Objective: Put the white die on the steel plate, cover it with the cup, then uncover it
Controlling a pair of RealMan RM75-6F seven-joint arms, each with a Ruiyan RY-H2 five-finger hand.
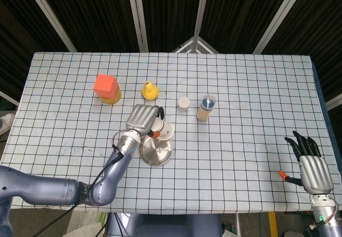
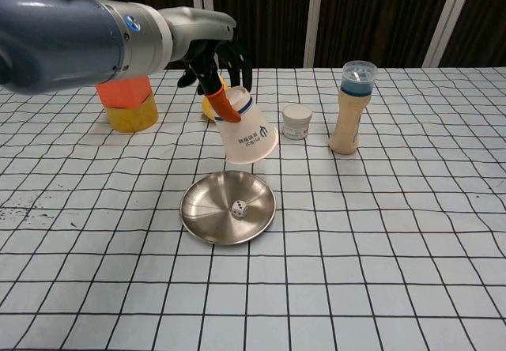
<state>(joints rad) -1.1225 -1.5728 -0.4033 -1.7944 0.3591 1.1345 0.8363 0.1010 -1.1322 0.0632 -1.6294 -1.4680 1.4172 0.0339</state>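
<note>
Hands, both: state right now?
Left hand: holding the cup, tilted, in the air above the steel plate.
Right hand: open, holding nothing.
</note>
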